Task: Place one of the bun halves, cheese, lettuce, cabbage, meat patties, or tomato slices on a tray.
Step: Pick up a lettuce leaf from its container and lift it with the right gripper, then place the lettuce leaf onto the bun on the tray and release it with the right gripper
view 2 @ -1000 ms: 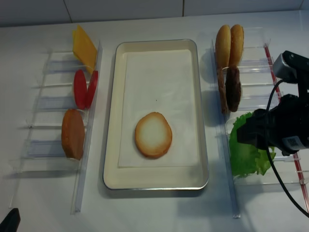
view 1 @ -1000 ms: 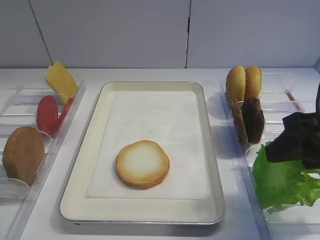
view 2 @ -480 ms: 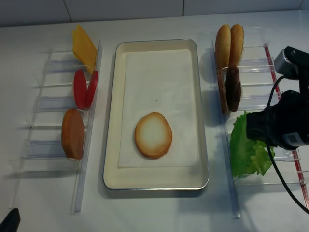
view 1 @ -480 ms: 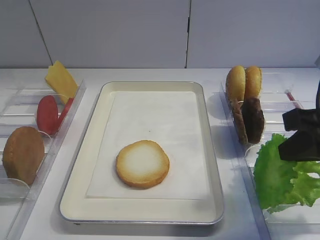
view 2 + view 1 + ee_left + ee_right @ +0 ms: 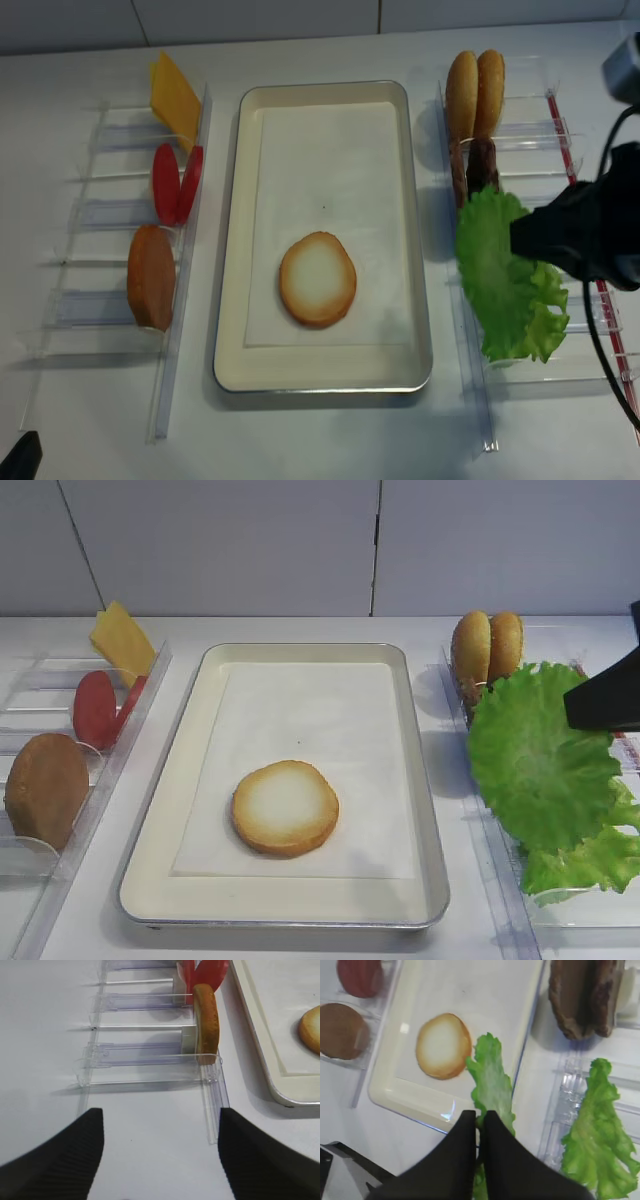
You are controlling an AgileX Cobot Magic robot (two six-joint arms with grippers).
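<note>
Behind the lettuce (image 5: 540,755) pinched in the right fingers (image 5: 465,1140), meat patties (image 5: 478,160) mostly hidden.

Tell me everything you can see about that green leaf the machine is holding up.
The lettuce is a thin, roundish, bright green leaf with a frilly edge and fine veins. The right hand is shut on its edge and holds it lifted over the clear holder at the tray's right side. It hangs above a second, bulkier green leaf and hides the patties behind it.
</note>
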